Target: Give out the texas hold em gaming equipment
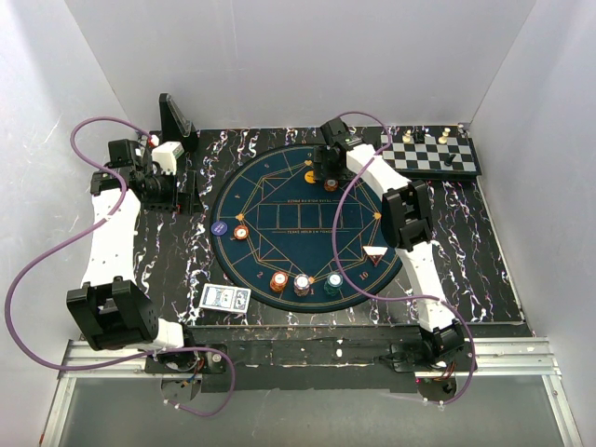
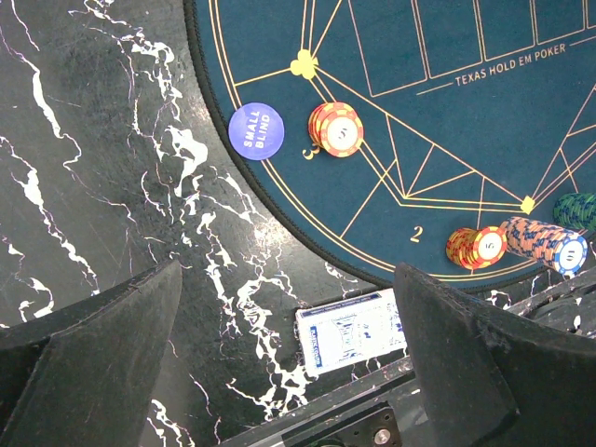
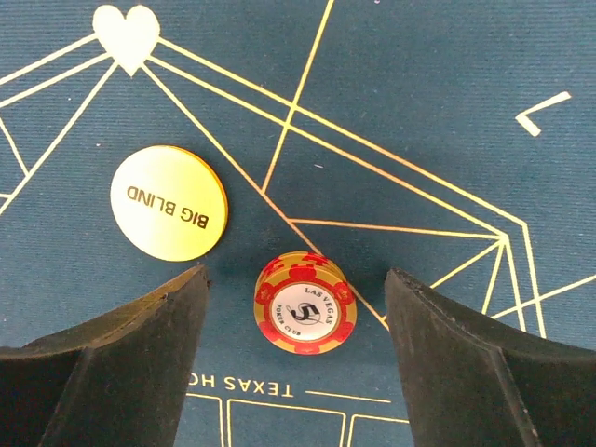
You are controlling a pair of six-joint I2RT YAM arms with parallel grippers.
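The right claw point(image 3: 296, 284) stands open, its 2 fingers point(image 3: 112, 372) clear on either side of the red-and-yellow chip point(image 3: 305, 304), which lies flat on the blue mat point(image 3: 419, 93) just beside the yellow big-blind disc point(image 3: 169, 202), well apart from the open left claw point(image 2: 287, 270).

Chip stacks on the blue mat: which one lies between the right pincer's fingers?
The red-and-yellow chip stack beside the yellow Big Blind disc; the others lie along the mat's near and left edges.
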